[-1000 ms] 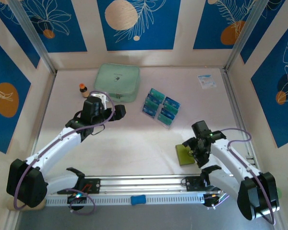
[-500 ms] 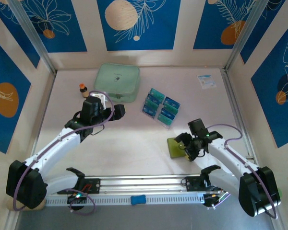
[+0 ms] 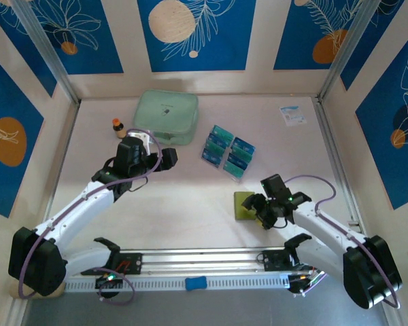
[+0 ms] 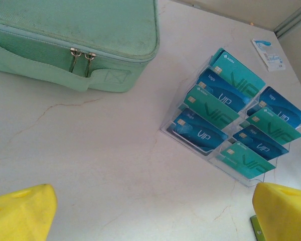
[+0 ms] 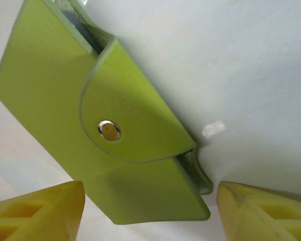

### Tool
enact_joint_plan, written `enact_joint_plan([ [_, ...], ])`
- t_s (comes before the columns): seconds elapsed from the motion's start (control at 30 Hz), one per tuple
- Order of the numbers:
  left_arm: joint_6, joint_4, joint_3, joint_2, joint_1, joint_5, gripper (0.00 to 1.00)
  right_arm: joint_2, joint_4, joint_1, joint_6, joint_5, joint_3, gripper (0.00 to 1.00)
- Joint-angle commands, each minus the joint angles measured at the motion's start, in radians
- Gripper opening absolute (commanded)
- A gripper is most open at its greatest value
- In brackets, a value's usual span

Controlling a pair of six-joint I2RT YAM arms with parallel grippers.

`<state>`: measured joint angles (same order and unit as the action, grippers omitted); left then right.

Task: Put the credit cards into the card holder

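Change since a second ago: the right arm is swung further left, and the holder (image 5: pixel 65 100) sits left and slightly farther than it did, closer to the middle of the table. Left arm unmoved.

Right gripper (image 5: pixel 150 213): jaws partly drawn in, one fingertip on each side of the holder's near end. A sliver of gap shows at each side, so this is not yet a firm pinch, as far as I can judge.

Holder: flat on the table, flap down, snap (image 5: pixel 109 130) fastened. Its long axis runs roughly near-to-far, slanted across the jaws.

Cards (image 4: pixel 231 120): upright in a clear rack (image 4: pixel 218 170), far and a little left of the holder, well apart from it.

Left gripper (image 4: pixel 150 216): jaws wide, holding nothing. It is left of the rack and looks at it, with the pouch (image 4: pixel 75 40) on its far left.

Judgement: the left arm has the cleaner reach to the cards. The holder needs unsnapping first.
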<state>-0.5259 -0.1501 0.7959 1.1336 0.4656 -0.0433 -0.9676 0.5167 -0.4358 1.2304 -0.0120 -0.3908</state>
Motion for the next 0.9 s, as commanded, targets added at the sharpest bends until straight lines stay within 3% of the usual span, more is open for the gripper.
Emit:
enact_joint_plan([
  [0.0, 0.003, -0.006, 0.032, -0.006, 0.015, 0.005, 1.0, 0.035, 0.014, -0.006, -0.005, 0.007, 0.039, 0.69],
  [0.5, -0.003, -0.01, 0.054, 0.027, 0.041, 0.012, 1.0, 0.157, 0.04, 0.026, -0.017, -0.007, 0.058, 0.4],
  [0.73, -0.003, -0.012, 0.06, 0.031, 0.052, 0.02, 1.0, 0.147, 0.012, 0.035, -0.014, -0.006, 0.091, 0.39],
  [0.87, -0.003, -0.013, 0.059, 0.03, 0.054, 0.023, 1.0, 0.148, -0.005, 0.042, -0.012, -0.011, 0.111, 0.24],
])
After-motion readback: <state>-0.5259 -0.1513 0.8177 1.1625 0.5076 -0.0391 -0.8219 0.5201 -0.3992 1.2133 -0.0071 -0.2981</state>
